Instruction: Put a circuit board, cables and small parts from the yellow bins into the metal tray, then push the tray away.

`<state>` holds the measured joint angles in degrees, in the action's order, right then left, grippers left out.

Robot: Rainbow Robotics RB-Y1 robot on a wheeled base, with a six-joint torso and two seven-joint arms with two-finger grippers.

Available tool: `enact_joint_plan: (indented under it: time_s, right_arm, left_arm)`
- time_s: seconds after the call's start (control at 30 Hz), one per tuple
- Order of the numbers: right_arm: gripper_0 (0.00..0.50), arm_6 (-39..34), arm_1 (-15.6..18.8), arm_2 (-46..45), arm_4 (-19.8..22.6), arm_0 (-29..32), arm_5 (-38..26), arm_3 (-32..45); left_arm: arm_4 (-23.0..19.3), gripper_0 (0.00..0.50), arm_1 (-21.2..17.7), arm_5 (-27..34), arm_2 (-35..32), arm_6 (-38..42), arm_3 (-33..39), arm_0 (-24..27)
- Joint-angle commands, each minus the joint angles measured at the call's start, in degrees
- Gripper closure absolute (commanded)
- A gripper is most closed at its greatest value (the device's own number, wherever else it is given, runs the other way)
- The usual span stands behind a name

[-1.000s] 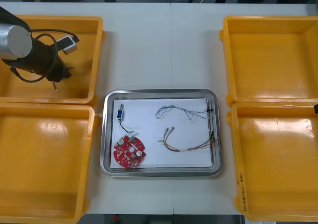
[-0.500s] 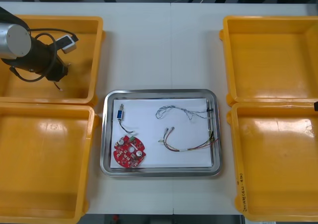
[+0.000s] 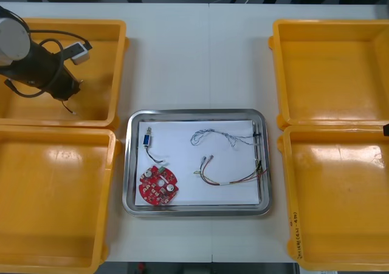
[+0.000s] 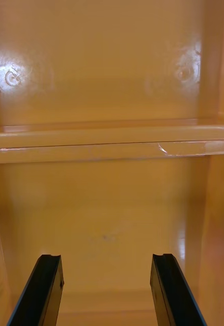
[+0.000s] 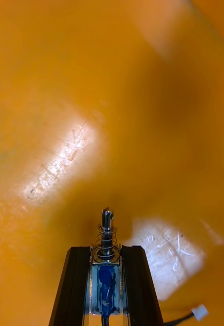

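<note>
My left gripper (image 3: 67, 93) hangs inside the far left yellow bin (image 3: 118, 67). In the left wrist view it (image 5: 106, 250) is shut on a small metal part (image 5: 107, 232) with a blue body, a spring and a pin, held above the bin floor. A thin lead with a white plug (image 5: 199, 311) trails from the part. The metal tray (image 3: 130, 164) holds a red circuit board (image 3: 159, 186), a blue and white cable (image 3: 219, 137), a red and yellow cable (image 3: 231, 178) and another small metal part (image 3: 147, 140). My right gripper (image 4: 107, 261) stands open over a right-hand bin floor (image 4: 112, 204).
Two yellow bins stand at each side of the tray: the near left bin (image 3: 55, 195), the far right bin (image 3: 331, 67) and the near right bin (image 3: 334, 195) look bare inside. A bin wall (image 4: 112, 137) crosses ahead of the right fingers.
The left gripper has shut on the small metal part and drawn a little left and back within the far left bin, its lead dangling below. The right arm has not moved.
</note>
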<state>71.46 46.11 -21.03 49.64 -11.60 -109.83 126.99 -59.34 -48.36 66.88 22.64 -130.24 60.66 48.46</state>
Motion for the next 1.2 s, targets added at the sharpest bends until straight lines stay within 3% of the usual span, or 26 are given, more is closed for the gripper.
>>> enact_joint_plan:
  time_s: [0.03,0.27,0.43,0.77,1.2]
  right_arm:
    - [0.0,-2.0,-1.2,-0.6,0.8,0.4,-0.2,2.1]
    - [0.0,-1.7,-2.2,-0.6,1.2,-0.3,-0.2,2.4]
    - [0.0,-1.5,-2.2,-0.4,1.2,-0.3,-0.2,2.4]
    - [0.0,-1.6,-2.2,-0.3,1.2,-0.3,-0.2,2.5]
    - [0.0,-1.9,-2.2,-0.2,0.6,-0.3,-0.2,2.6]
  left_arm:
    - [0.8,0.5,-0.6,4.8,-5.9,-0.4,3.5,1.8]
    - [2.6,0.5,-0.9,11.3,-10.9,2.1,7.5,1.2]
    - [7.2,0.5,-0.9,15.7,-12.1,9.0,15.6,-0.3]
    - [8.6,0.5,-0.4,23.1,-14.5,20.4,28.0,-3.7]
    - [12.3,0.5,5.5,33.1,-15.0,38.2,41.6,-4.3]
